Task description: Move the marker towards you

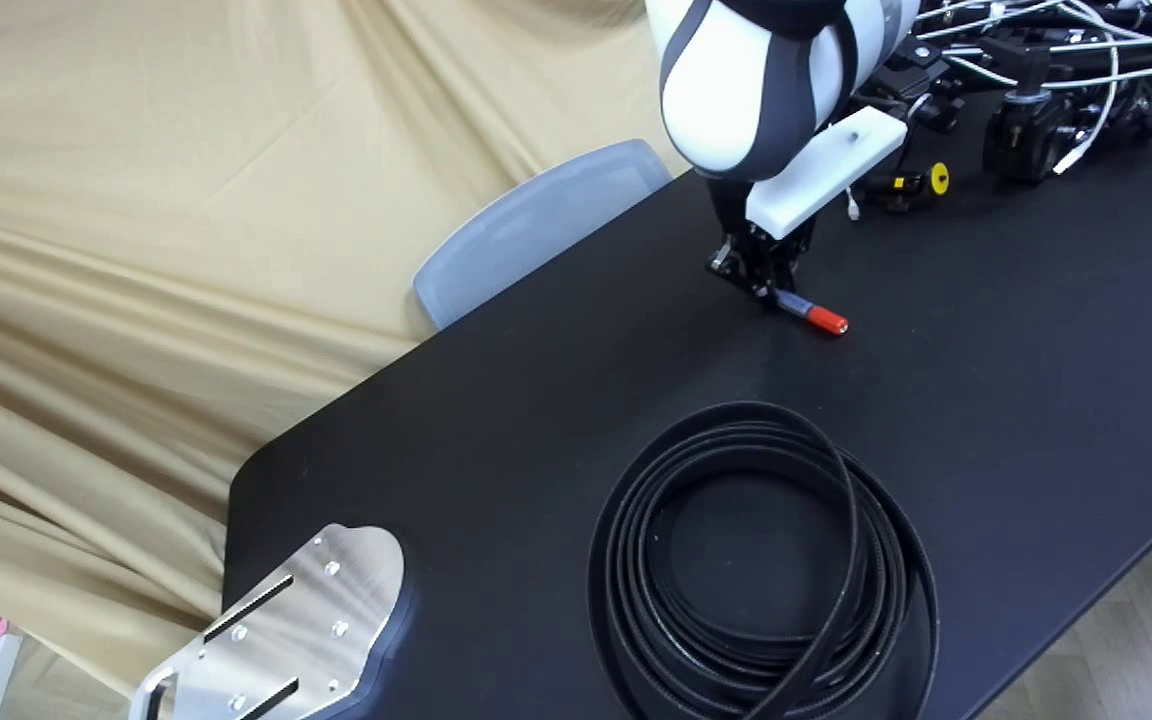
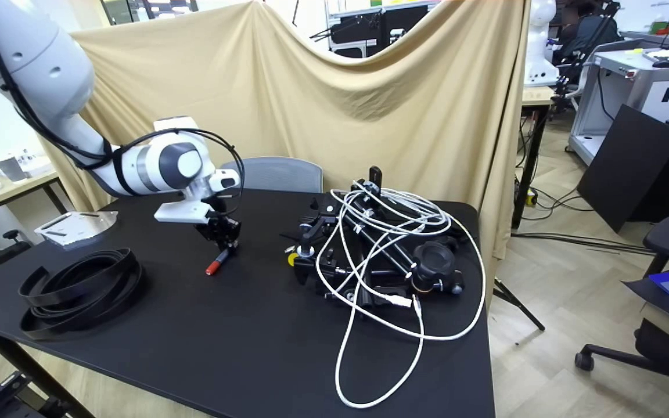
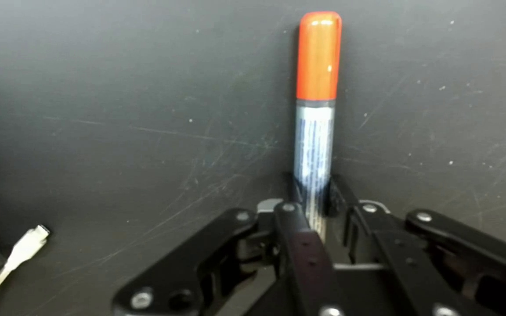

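In the wrist view, your black jointed gripper (image 3: 314,183) pinches the grey-blue, pen-shaped marker (image 3: 315,131), red cap (image 3: 318,57) jutting toward the far side.

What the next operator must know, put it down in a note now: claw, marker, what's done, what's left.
Claw: low over the table, looks closed on the marker.
Marker: held by its grey-blue barrel; the red cap sticks out free. Whether it touches the table or is slightly lifted, I can't tell.
Done: the grasp, by the look of it.
Left: probably bring the marker towards you and let go. The views don't show which side "you" means. Best steer clear of the black coil on the same table.
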`<state>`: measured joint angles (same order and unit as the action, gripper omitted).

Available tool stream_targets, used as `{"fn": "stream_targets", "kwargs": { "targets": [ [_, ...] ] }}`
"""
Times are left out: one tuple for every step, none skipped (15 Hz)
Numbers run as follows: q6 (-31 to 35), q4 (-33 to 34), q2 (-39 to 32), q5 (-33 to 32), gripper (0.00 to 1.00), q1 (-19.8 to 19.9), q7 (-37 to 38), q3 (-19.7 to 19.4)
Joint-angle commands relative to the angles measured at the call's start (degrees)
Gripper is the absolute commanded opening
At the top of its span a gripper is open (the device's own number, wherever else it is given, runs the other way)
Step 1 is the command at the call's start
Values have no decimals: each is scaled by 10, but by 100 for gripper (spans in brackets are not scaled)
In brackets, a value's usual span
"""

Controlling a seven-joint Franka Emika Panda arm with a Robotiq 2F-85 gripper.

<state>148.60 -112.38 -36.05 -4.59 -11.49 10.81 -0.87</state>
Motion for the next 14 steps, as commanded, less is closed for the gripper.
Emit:
{"fn": "stream_targets", "kwargs": {
  "targets": [
    [-17, -5, 18, -4, 5, -8, 24, -9],
    [-19, -11, 26, -3, 5, -8, 24, -8],
    [-24, -18, 38, -4, 5, -9, 25, -8],
    [-25, -27, 51, -6, 5, -11, 25, -8],
    [-32, -36, 66, -9, 5, -14, 28, -9],
    [-37, -47, 83, -8, 5, -12, 25, -5],
    [-44, -61, 103, -12, 5, -16, 30, -7],
    [-52, -74, 120, -15, 5, -18, 32, -6],
    [-60, -92, 142, -20, 5, -21, 37, -7],
    [-69, -106, 159, -23, 5, -22, 39, -5],
    [-77, -124, 178, -26, 5, -22, 42, -2],
    [-83, -141, 194, -27, 5, -21, 46, 2],
    [-88, -160, 210, -26, 5, -19, 49, 6],
    [-89, -177, 224, -25, 5, -17, 51, 9]
  ]
}}
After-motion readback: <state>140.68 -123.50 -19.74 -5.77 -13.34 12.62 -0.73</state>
